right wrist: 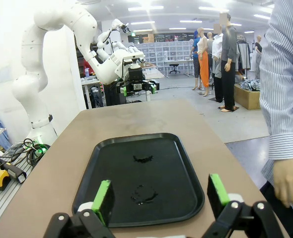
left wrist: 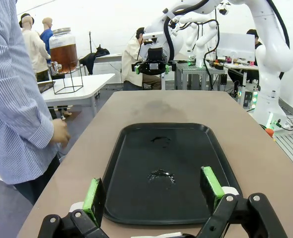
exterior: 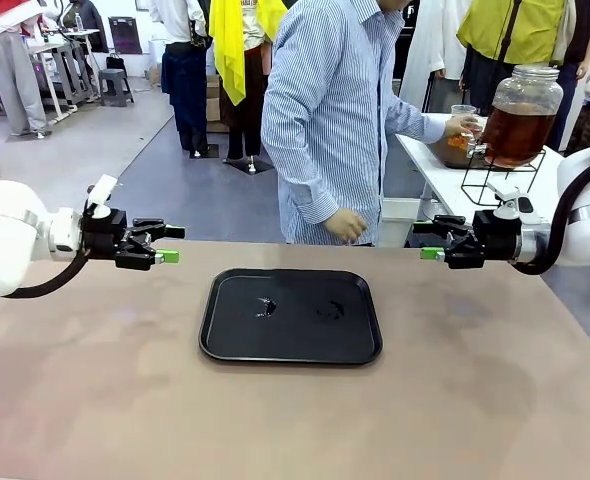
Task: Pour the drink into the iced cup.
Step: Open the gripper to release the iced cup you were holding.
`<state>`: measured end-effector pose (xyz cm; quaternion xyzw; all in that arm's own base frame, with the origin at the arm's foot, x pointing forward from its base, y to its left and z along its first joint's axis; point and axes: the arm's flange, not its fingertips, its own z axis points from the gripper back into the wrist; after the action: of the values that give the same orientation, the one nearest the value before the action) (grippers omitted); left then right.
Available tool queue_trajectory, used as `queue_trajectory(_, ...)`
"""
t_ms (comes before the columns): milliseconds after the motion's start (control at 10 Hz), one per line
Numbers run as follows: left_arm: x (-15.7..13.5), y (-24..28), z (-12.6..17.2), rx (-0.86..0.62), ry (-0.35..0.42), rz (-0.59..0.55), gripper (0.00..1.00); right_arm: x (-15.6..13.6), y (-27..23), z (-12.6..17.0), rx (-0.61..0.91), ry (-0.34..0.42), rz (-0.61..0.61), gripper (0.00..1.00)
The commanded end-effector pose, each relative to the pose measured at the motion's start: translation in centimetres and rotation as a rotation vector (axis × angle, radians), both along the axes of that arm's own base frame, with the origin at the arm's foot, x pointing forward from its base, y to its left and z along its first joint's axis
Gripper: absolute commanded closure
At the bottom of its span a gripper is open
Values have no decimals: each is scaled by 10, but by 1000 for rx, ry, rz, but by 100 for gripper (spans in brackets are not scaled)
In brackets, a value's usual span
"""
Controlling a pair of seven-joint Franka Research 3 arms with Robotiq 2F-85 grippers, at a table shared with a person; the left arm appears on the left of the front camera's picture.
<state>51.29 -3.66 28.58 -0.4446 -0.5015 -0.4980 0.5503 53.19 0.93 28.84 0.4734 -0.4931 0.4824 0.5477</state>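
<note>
The drink [exterior: 516, 132] is amber liquid in a big glass dispenser jar [exterior: 523, 90] on a wire stand at the far right; the jar [left wrist: 63, 49] also appears in the left wrist view. A person in a striped shirt holds a clear cup [exterior: 462, 124] at the jar's tap; I cannot tell whether it holds ice. My left gripper [exterior: 171, 244] hovers open left of the black tray [exterior: 235, 335], with nothing between its green pads [left wrist: 94, 194]. On the other side of the tray, my right gripper [exterior: 431, 240] is also open, and nothing sits between its pads [right wrist: 216, 188].
Two small wet patches [exterior: 266, 306] lie on the tray [left wrist: 131, 148]. The person's other hand [exterior: 346, 226] rests at the table's far edge. The jar's stand sits on a separate white side table [exterior: 445, 175] beyond the brown table.
</note>
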Motion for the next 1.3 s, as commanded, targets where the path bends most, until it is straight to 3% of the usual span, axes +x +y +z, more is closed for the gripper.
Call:
queue_trajectory(0,-1,-1,4,-2,-2,0,0,2,1,3,-1,-3,3,0)
queue_trajectory(1200,-1,-1,4,-2,-2,0,0,2,1,3,-1,-3,3,0)
